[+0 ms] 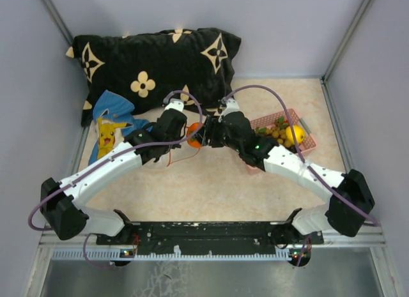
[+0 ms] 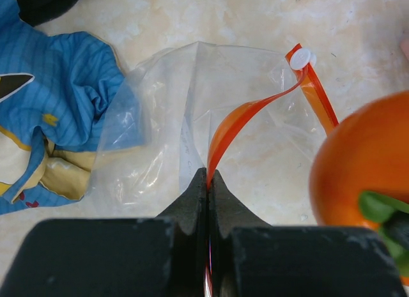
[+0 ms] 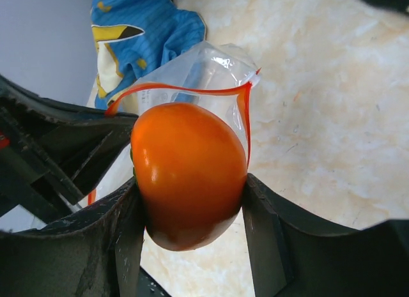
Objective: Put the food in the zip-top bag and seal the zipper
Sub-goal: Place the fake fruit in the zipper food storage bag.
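Counter (image 1: 211, 188): beige, carrying everything not held by pincers.
Left pincer (image 2: 208, 177): pressing together on zipper (image 2: 218, 136).
Right pincer (image 3: 192, 201): clamping orange persimmon (image 3: 188, 163) at bag mouth.
Zip-top bag (image 2: 160, 105): hanging from left pincer, hiding beneath arms overhead.
Other food (image 1: 278, 135): sitting in pink basket (image 1: 312, 142), partly hiding behind arm.

Black pillow (image 1: 153, 60) with tan flower motifs, lying along the far wall. Blue cartoon-print cloth (image 1: 112, 121), crumpled just in front of its left end. Pink basket (image 1: 309, 138), at right. All rest on a beige marbled table (image 1: 211, 188).
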